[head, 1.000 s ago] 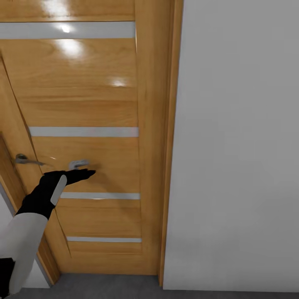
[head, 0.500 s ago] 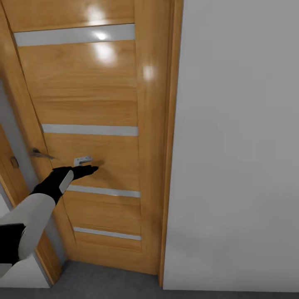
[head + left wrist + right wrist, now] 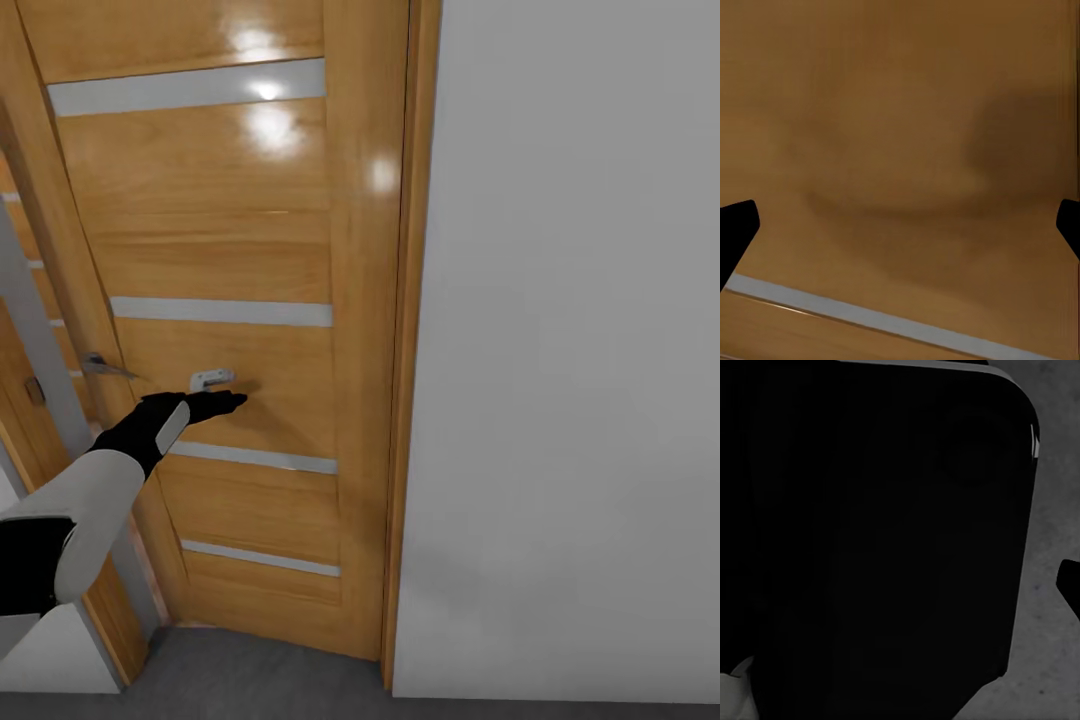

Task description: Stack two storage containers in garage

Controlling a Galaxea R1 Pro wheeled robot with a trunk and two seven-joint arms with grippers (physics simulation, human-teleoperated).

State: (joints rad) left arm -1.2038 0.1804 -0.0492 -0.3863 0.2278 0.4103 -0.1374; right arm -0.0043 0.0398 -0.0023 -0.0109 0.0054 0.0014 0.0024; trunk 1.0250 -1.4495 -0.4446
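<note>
Door (image 3: 230, 250) work right now, not container work; the left gripper (image 3: 215, 404) is stretched out against the wooden panel, with a lever handle (image 3: 100, 366) further left on the door's edge; in the left wrist view its fingers (image 3: 736, 231) sit wide apart at either side with bare wood (image 3: 900, 150) and one glass strip (image 3: 870, 321) between them, so it's spread and gripping nothing. The door stands swung partly open, with a gap at the far left; plain pale grey wall (image 3: 570, 350) on the right, dark grey concrete floor (image 3: 260, 680) along the near edge. Right wrist view is mostly a big black body (image 3: 870, 540) over speckled concrete (image 3: 1050, 510); one fingertip (image 3: 1071, 582) pokes in, can't tell if that pincer is apart or together. No orange bins anywhere here, so I can't say where they are; my guess is the carrying and stacking is all left to do, and this is just getting a doorway cleared.
</note>
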